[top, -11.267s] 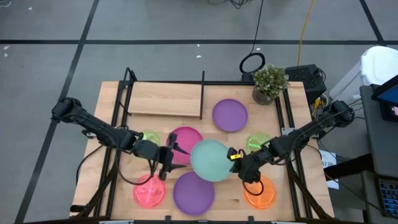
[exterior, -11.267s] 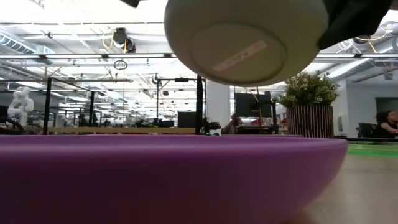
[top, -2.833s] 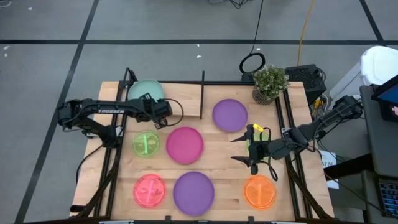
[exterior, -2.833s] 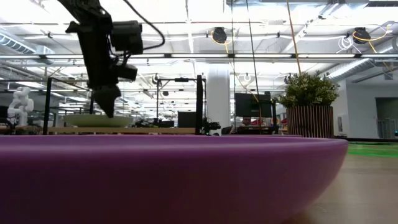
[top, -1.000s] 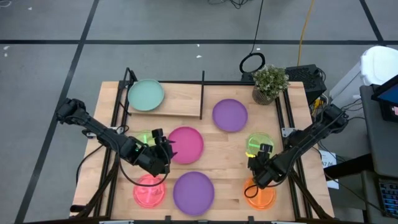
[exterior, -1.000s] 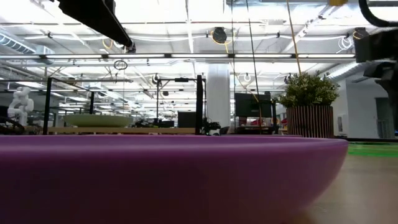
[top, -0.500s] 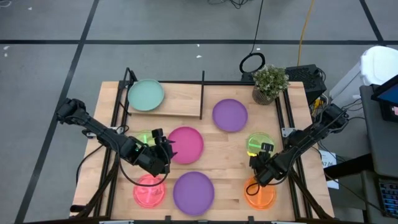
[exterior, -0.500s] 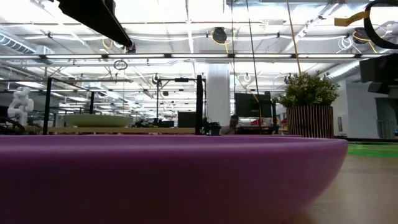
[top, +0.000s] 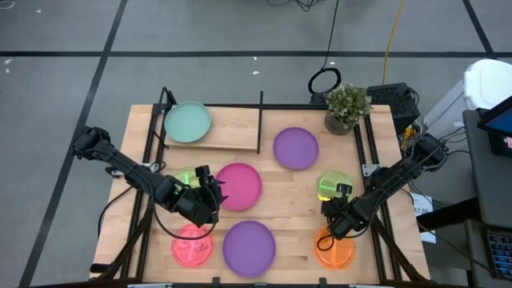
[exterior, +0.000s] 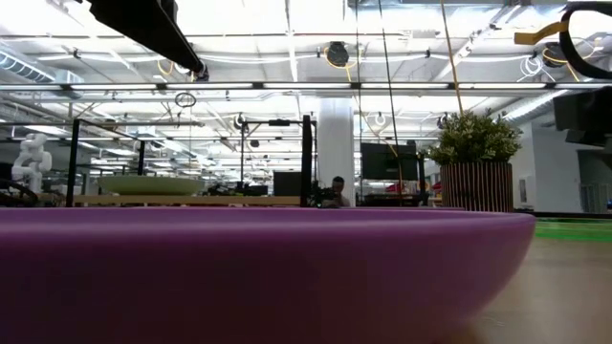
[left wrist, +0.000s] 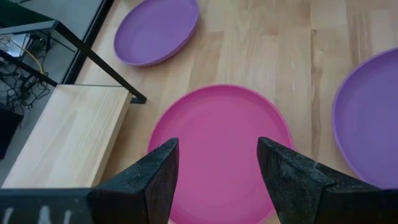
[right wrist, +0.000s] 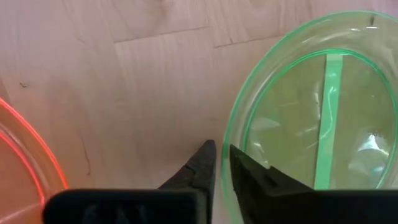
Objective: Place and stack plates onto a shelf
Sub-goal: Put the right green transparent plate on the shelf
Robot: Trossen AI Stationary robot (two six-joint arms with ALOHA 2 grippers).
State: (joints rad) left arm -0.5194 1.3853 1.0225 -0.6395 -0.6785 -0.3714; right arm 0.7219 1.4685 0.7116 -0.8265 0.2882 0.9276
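— What have you got, left to right?

— The mint plate (top: 187, 122) already lies on the shelf (top: 228, 132), at its left end. My left gripper (top: 214, 194) hangs over the near edge of the magenta plate (top: 240, 186), jaws spread wide and holding nothing. Over on the right, the right gripper (top: 326, 208) is down at the rim of the small green plate (top: 334, 183), jaws drawn narrow, with the orange plate (top: 334, 248) just beside it.

— Has it got the rim?

— I judge so, thinly. In the right wrist view the fingertips (right wrist: 205, 160) nearly meet where the green plate (right wrist: 311, 106) edge runs in between. I would lift slowly and keep the plate level: a translucent plastic rim in a shallow pinch can swivel or slip out.

— And from above?

— The high view gives me the layout but not the pinch; only the wrist camera shows that. The low view is mostly filled by a purple plate (exterior: 258, 268) rim, yet it also shows the mint plate (exterior: 150, 184) sitting flat on the board — useful for stacking height.
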